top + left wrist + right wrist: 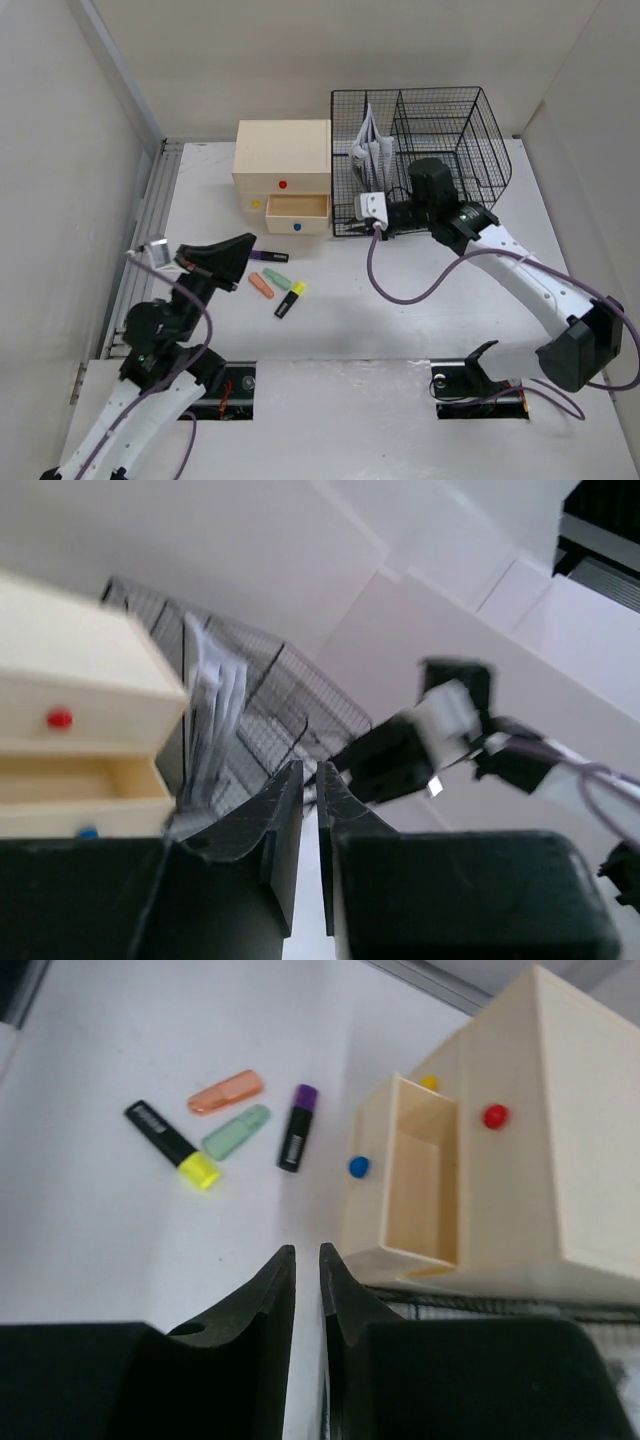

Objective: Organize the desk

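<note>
Here the white counter spreads wide beneath both arms. The left fingers, pressed almost together with nothing between them, hang above its near-left part, aimed toward the drawer box. The right fingers, likewise closed on nothing, hover over the counter just in front of the wire rack. Four highlighters lie on the counter between the two arms.

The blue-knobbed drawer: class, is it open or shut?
Open. The blue-knobbed drawer juts out from the cream box, its bare inside showing, while the red-knobbed drawer above sits flush.
</note>
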Available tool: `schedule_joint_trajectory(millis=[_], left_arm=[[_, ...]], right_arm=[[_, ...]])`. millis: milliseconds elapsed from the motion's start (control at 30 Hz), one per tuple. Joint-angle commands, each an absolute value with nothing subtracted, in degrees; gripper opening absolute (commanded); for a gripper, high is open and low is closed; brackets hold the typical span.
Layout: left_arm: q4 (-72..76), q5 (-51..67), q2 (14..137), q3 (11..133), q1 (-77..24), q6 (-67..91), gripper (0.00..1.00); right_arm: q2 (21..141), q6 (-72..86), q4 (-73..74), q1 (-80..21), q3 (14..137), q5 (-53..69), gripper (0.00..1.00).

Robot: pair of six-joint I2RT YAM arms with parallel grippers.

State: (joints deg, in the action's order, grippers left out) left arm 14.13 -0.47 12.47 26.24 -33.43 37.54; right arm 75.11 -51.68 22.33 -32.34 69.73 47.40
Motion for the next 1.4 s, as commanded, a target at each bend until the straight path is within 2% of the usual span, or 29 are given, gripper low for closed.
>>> schedule_joint_trajectory(millis=[0, 100, 267, 300, 333, 467, 733, 900, 1367], left_arm=[[3.3, 2.5, 10.6, 37.9, -33.8, 23.0, 0.09], [-2.9, 2.5, 12.4, 42.9, -33.8, 15.0, 0.14], [-10.8, -6.2, 11.8, 40.0, -33.8, 11.0, 0.27], [-11.4, -7.4, 11.8, 40.0, -33.8, 11.0, 0.31], [-11.4, -9.4, 11.1, 40.6, -33.8, 11.6, 0.4], [-11.9, -17.0, 7.7, 39.5, -33.1, 11.6, 0.63], [-14.2, -28.9, -3.1, 40.0, -33.1, 16.0, 0.72], [-14.2, -30.2, -6.8, 39.5, -33.1, 16.5, 0.75], [-14.2, -29.6, -6.0, 39.5, -33.1, 16.5, 0.75]], right_arm=[[79.9, -61.2, 30.8, -36.7, 73.3, 51.5, 0.22], [85.7, -61.2, 32.4, -45.2, 74.8, 44.6, 0.33], [95.0, -61.2, 33.0, -54.7, 78.1, 35.1, 0.5], [96.4, -61.2, 33.6, -55.4, 78.7, 34.5, 0.5], [98.9, -61.2, 33.6, -56.0, 79.4, 33.8, 0.51], [104.0, -63.9, 34.1, -59.1, 81.6, 29.1, 0.51], [112.8, -67.5, 36.1, -61.4, 88.1, 26.3, 0.53], [117.4, -67.5, 38.0, -61.4, 93.2, 25.0, 0.53], [127.7, -69.6, 46.1, -61.4, 101.9, 24.5, 0.5]])
